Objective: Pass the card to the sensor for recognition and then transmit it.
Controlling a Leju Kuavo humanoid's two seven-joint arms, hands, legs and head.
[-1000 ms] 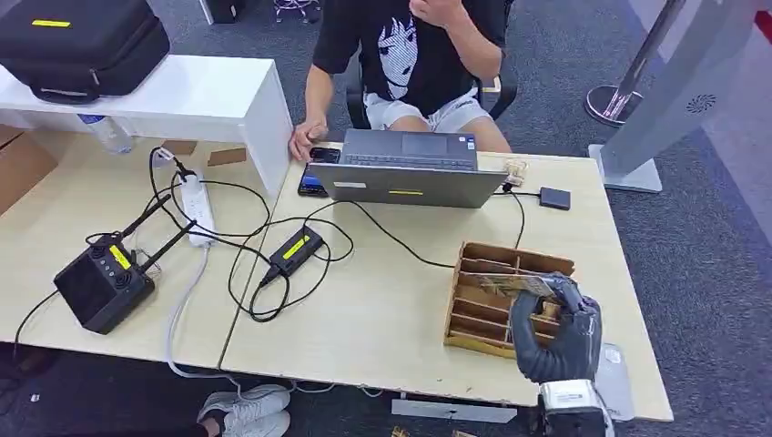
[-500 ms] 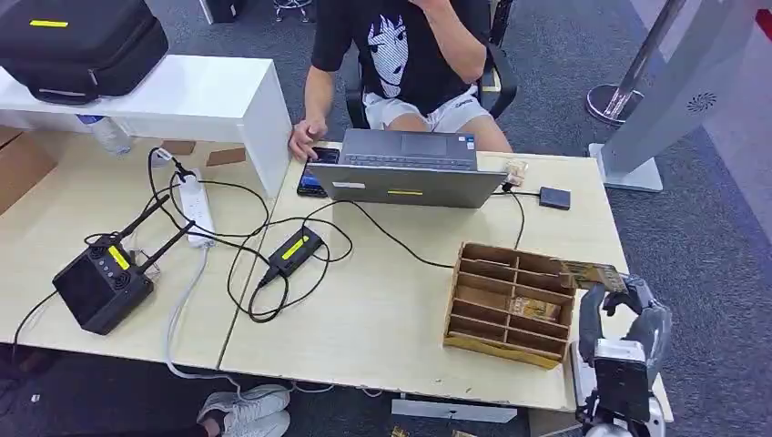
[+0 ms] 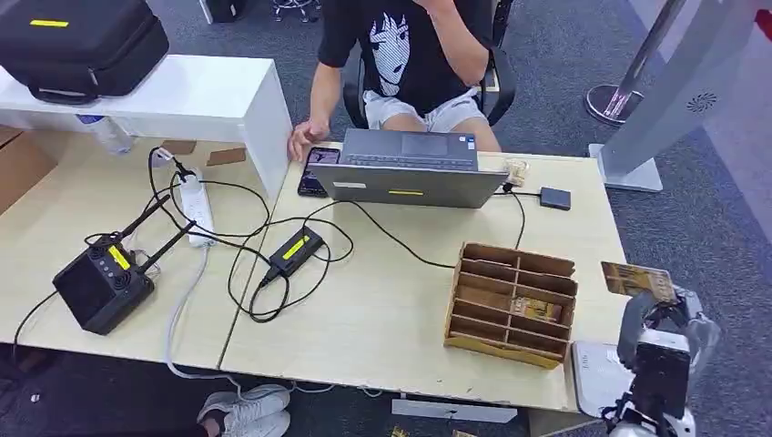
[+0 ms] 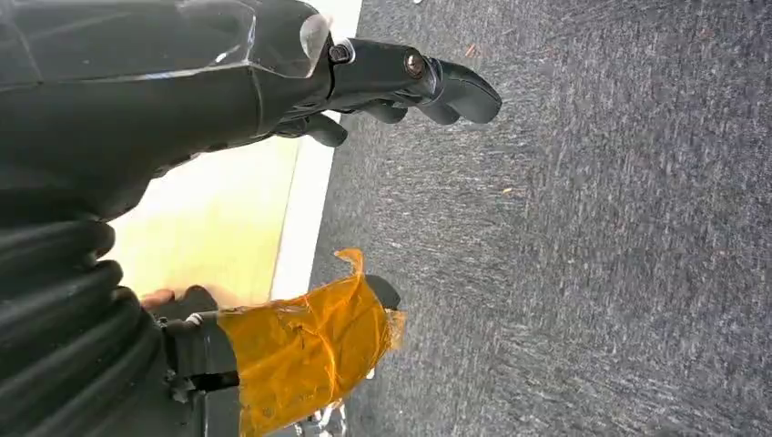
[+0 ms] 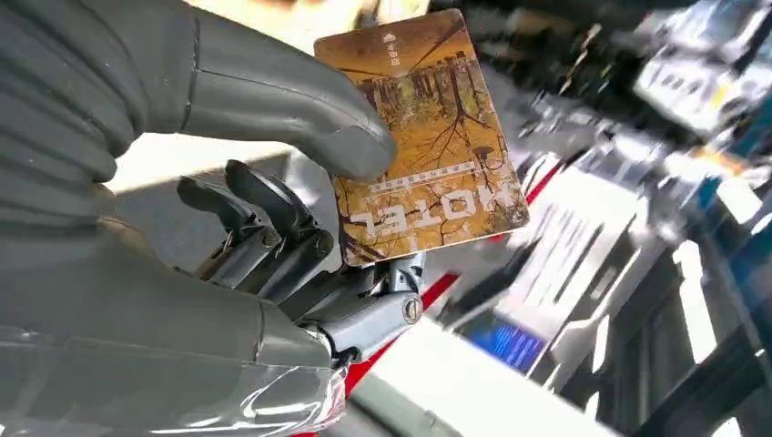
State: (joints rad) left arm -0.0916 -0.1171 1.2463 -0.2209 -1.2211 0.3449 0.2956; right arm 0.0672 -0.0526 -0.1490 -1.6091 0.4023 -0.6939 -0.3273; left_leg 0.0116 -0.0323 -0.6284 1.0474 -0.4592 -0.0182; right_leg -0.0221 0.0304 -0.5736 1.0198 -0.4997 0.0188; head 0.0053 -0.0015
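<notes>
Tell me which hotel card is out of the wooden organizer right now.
The card pinched in the right hand, held beyond the table's right edge. The other card lies in a compartment of the wooden organizer.

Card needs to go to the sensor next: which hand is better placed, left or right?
Right. The right hand already pinches the hotel card, lifted clear of the wooden organizer past the table's right edge. The left hand holds nothing and hangs over carpet beside the table.

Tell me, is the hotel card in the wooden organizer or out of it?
Out. The right hand holds the card right of the wooden organizer.
</notes>
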